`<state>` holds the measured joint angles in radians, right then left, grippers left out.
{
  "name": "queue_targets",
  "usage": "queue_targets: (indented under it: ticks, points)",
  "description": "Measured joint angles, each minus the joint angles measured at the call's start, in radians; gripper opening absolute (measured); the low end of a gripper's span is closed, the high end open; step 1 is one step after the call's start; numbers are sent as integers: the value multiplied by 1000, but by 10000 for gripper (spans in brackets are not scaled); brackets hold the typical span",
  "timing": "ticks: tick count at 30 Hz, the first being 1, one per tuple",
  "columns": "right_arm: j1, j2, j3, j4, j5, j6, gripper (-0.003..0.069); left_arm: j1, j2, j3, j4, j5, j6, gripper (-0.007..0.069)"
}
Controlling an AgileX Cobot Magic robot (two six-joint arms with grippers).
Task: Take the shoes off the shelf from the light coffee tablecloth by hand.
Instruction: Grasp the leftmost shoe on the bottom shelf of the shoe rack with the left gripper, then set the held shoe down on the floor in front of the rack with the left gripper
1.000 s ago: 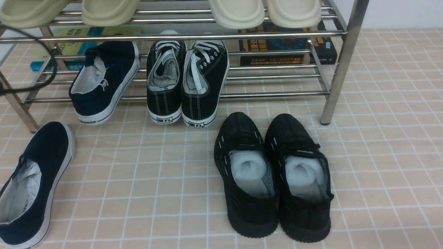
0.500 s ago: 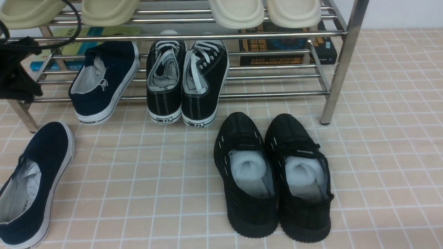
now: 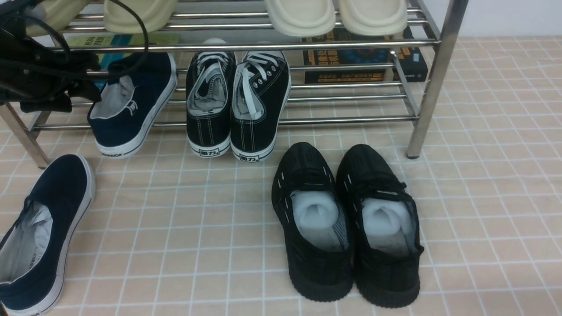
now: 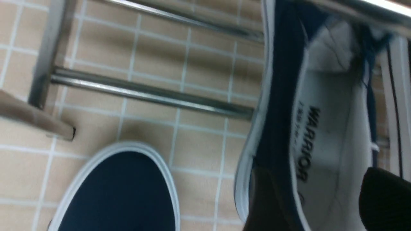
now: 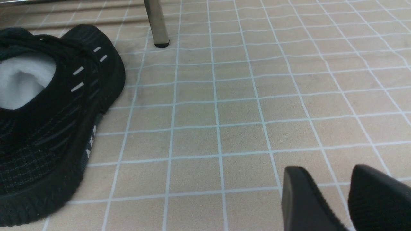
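2 navy slip-ons, split between rack and cloth. First, the navy shoe on the shelf [image 3: 131, 101]: lower tier of the shelf [image 3: 432, 79], by its left end, just beside the black lace-up sneakers [image 3: 237, 101]. Long axis front to back but skewed, toe toward the back rods and a little toward the shelf's right end, heel out past the front rod and dipping toward the tablecloth [image 3: 483, 197]. Opening upward, "WARRIOR" legible on the insole in the left wrist view.

Second, the navy shoe on the cloth [image 3: 48, 228]: sole down toward the tablecloth's left edge and near side, toe near the shelf's left front leg, heel toward the near edge and partly cut off by the frame. Long axis skewed much like the other shoe's.

At the heel of the navy shoe on the shelf, the left gripper [image 3: 94, 81], fingers [image 4: 385, 199] spread wide, 1 to each side of the heel opening; contact with the shoe impossible to judge.

Low over bare tablecloth, the right gripper [image 5: 327, 173], fingers parted with nothing between them, to the right of the all-black knit shoes [image 3: 347, 224] and apart from them.
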<state>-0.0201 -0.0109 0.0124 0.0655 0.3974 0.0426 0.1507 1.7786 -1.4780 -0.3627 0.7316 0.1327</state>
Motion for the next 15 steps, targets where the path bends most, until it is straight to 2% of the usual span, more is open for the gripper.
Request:
queue_targets:
  ticks: [6,9,12,15]
  points:
    - [0,0,0,0,0,0,240,0,65,0,-84,-22,5,412]
    - [0,0,0,0,0,0,240,0,94,0,-88,-40,6,391]
    - [0,0,0,0,0,0,240,0,115,0,-88,-48,6,307]
    - [0,0,0,0,0,0,240,1,115,0,-71,-41,6,147]
